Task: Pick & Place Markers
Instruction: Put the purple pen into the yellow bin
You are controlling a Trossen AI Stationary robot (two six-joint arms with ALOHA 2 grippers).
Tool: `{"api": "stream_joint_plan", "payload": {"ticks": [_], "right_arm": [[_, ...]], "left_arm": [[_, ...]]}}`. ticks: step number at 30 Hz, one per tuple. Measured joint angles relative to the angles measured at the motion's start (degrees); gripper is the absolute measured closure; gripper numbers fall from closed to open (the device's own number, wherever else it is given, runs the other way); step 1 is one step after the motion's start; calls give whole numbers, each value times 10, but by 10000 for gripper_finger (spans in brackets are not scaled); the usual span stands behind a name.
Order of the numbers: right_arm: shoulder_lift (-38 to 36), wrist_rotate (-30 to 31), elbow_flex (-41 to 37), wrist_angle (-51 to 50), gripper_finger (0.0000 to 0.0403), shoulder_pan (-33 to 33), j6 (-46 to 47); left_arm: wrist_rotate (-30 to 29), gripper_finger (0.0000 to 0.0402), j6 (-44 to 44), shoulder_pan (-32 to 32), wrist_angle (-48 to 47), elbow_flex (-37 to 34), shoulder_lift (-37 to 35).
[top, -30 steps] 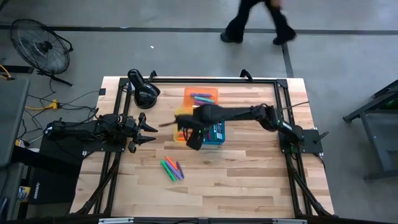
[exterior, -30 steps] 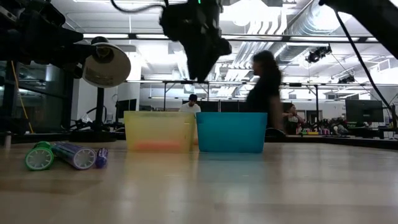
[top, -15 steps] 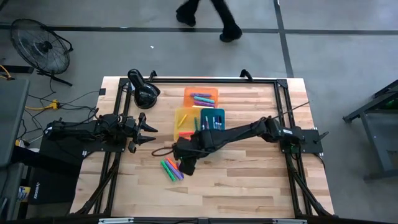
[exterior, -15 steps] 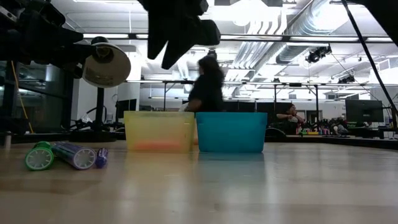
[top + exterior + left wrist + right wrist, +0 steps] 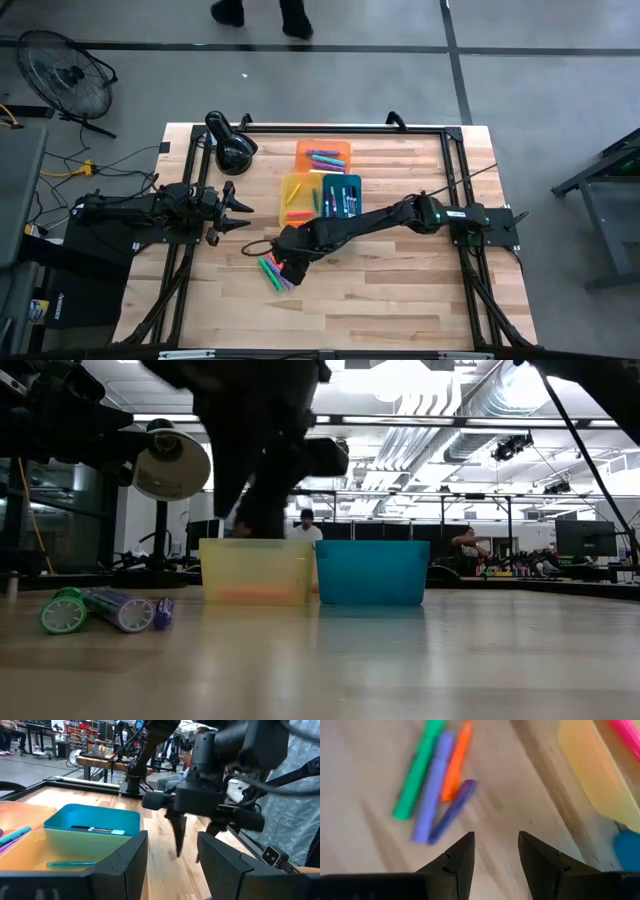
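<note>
In the high view the right hand (image 5: 287, 268) sits just below the middle of the frame, at the end of an arm stretched leftward across the bench (image 5: 400, 290) from the right edge. Its two fingers are spread apart with nothing between them, as the right wrist view shows, and they hang over bare wood just beside a small cluster of loose markers (image 5: 272, 272). That cluster holds a green marker (image 5: 415, 772), a lilac marker (image 5: 431, 787), an orange marker (image 5: 456, 762) and a dark purple marker (image 5: 452, 810), lying side by side on the wood. Above them, toward the frame's centre, stand three trays close together: an orange tray (image 5: 324, 148) with several markers inside, a yellow tray (image 5: 293, 185) holding an orange one, and a blue tray (image 5: 347, 180) holding a few more. The left hand (image 5: 240, 212) waits at centre left of the high view, fingers parted and empty, near a black desk lamp (image 5: 232, 146).
</note>
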Motion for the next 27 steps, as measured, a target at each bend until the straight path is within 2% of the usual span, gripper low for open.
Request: {"api": "stream_joint_plan", "payload": {"ticks": [10, 16, 27], "right_arm": [[44, 66, 0, 58, 248, 13, 73], [62, 62, 0, 74, 219, 22, 111], [65, 101, 0, 80, 178, 35, 123]], "left_arm": [[0, 232, 0, 0, 0, 0, 0], [0, 232, 0, 0, 0, 0, 0], [0, 232, 0, 0, 0, 0, 0]]}}
